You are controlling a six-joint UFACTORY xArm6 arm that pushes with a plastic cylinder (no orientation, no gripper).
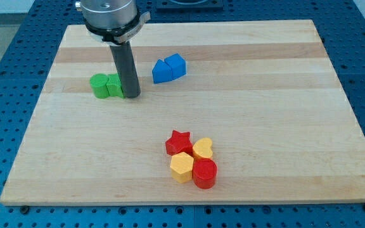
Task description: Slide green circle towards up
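Two green blocks sit side by side at the view's upper left: a rounded green circle [99, 85] on the left and a second green block [115, 86] touching its right side, shape unclear. My tip [132, 96] rests on the board right against the right side of that second green block, partly hiding it. The dark rod rises from there to the arm's head at the view's top.
Two blue blocks [169, 68] touch each other to the right of the rod. A cluster lies at lower centre: a red star [178, 142], a yellow heart [203, 149], a yellow hexagon [181, 167] and a red circle [204, 173]. The wooden board [284, 95] ends at blue perforated table.
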